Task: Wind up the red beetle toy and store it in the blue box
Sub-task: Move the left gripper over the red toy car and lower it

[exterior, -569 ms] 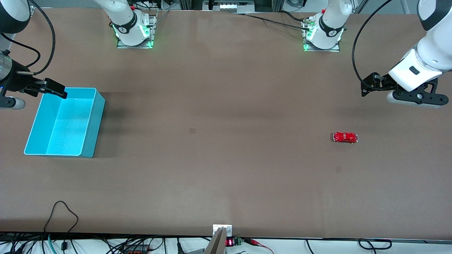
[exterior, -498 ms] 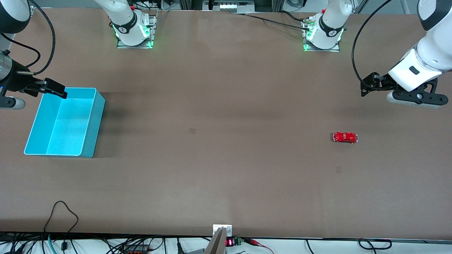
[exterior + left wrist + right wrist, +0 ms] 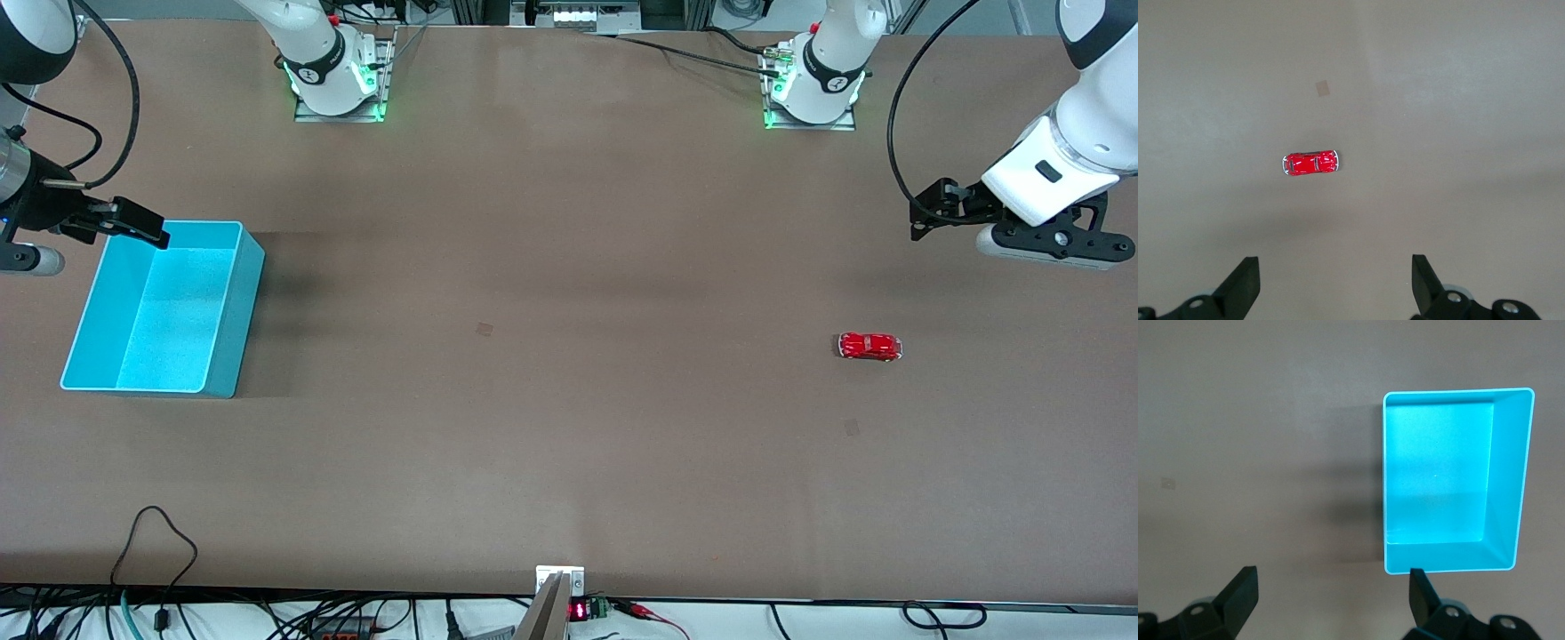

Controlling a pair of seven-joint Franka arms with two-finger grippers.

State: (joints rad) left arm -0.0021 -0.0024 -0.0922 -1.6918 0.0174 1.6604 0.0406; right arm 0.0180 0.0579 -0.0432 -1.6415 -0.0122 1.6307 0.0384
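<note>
While the red beetle toy (image 3: 870,347) sat on the table (image 3: 569,400) toward my left arm's end, well apart from the blue box (image 3: 231,356), both pincers, left gripper (image 3: 1336,283) and right gripper (image 3: 1332,597), gaped empty; I judged descending squarely astride its flanks best

Tiny glossy red beetle toy car (image 3: 870,347) sits on its wheels, toward left arm's end. Light cyan plastic box (image 3: 162,308), lidless, upright, toward right arm's end.
</note>
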